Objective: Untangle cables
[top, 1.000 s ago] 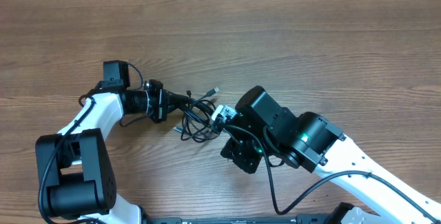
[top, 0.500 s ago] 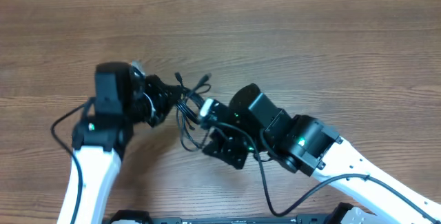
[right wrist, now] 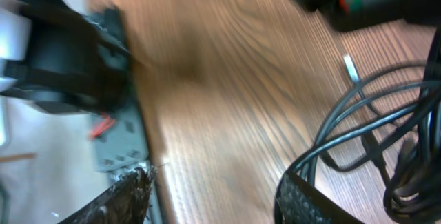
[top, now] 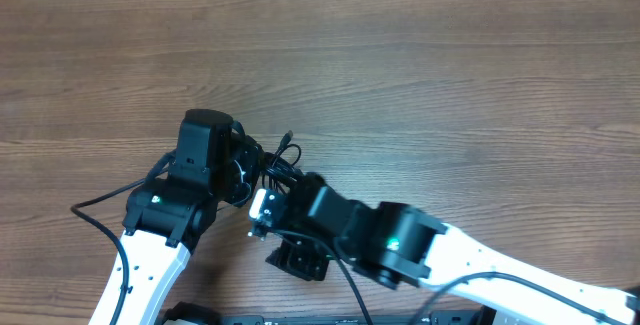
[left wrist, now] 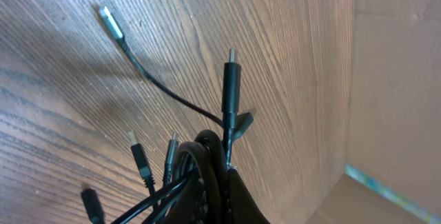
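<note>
- Left gripper (left wrist: 224, 200): clenched on the cables (left wrist: 231, 93). The black bundle bunches at its fingertips, with plugs fanning out ahead of it.
- One silvery plug (left wrist: 109, 18) lies farthest ahead, low over the table (top: 450, 85).
- Right gripper (right wrist: 217, 196): released, jaws apart over bare wood. Cable loops run just beside one finger (right wrist: 306, 203); whether they touch it cannot be told.

Both arms have white moulded links behind the pincer and black, blocky joint housings closer to it. A thin black wire (top: 76, 208) loops loose beside the left arm (top: 150, 260). A small green light (top: 393, 245) glows on the right arm (top: 500, 265). The right pincer (right wrist: 213, 196) has black, finely ridged fingertips (right wrist: 303, 200).
</note>
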